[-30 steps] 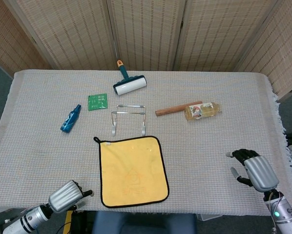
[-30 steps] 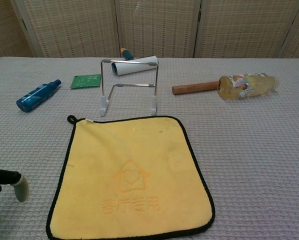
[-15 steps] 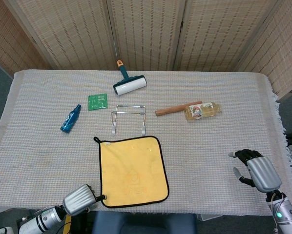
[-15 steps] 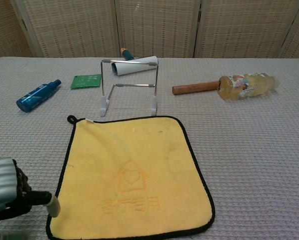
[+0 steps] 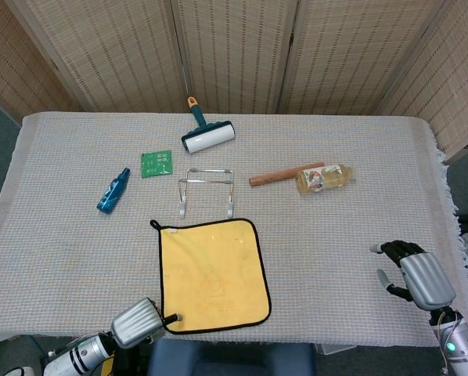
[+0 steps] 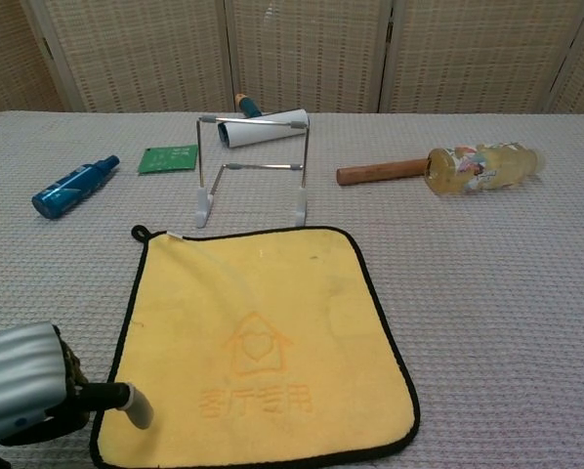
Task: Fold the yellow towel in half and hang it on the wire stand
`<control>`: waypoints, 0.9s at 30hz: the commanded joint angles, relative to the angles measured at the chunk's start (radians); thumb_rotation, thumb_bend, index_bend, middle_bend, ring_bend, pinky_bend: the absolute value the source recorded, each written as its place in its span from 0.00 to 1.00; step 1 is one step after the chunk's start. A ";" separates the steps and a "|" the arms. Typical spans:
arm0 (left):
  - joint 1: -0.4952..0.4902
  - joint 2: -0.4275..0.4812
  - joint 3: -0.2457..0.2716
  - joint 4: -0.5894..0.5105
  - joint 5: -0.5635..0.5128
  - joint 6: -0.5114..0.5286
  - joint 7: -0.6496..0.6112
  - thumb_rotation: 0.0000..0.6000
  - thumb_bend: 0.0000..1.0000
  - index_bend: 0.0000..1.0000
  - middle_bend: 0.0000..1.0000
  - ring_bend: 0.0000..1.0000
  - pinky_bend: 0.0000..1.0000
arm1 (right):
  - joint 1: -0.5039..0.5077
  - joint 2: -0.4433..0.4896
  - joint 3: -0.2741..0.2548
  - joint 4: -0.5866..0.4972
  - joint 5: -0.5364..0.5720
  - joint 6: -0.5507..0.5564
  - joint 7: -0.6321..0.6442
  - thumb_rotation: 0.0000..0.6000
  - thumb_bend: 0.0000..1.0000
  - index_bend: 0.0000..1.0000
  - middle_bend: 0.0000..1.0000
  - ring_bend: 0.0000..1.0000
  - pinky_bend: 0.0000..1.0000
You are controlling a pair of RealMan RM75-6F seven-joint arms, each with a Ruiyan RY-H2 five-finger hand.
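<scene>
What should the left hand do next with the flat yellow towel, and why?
Probably pinch the near left corner: the left hand has a fingertip over that corner of the yellow black-edged towel, which lies flat and unfolded, near the silver wire stand. Nothing is gripped yet.

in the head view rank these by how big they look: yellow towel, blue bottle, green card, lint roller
1. Square yellow towel with black trim
2. White lint roller with teal handle
3. Small blue bottle and flat green card: too alike to rank.
</scene>
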 commanded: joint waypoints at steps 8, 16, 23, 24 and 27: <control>-0.003 -0.028 0.006 0.008 -0.027 -0.009 0.004 1.00 0.33 0.37 0.98 0.90 0.91 | -0.003 -0.007 -0.001 0.016 0.003 0.002 0.017 1.00 0.44 0.31 0.38 0.34 0.35; -0.015 -0.047 0.003 0.015 -0.045 -0.004 -0.024 1.00 0.33 0.47 0.98 0.90 0.91 | -0.005 -0.009 0.002 0.026 0.005 0.009 0.027 1.00 0.43 0.31 0.38 0.34 0.35; -0.020 -0.061 0.001 0.032 -0.050 0.019 -0.047 1.00 0.33 0.53 0.98 0.91 0.91 | -0.001 -0.015 0.001 0.029 0.000 0.005 0.032 1.00 0.43 0.31 0.38 0.34 0.35; -0.023 -0.062 0.002 0.033 -0.053 0.016 -0.051 1.00 0.33 0.53 0.98 0.91 0.91 | 0.001 -0.015 0.000 0.029 -0.003 0.002 0.030 1.00 0.43 0.31 0.38 0.34 0.35; -0.029 -0.065 0.005 0.032 -0.054 0.012 -0.060 1.00 0.37 0.57 0.99 0.91 0.91 | 0.007 -0.017 -0.002 0.026 -0.015 -0.001 0.028 1.00 0.43 0.31 0.38 0.34 0.35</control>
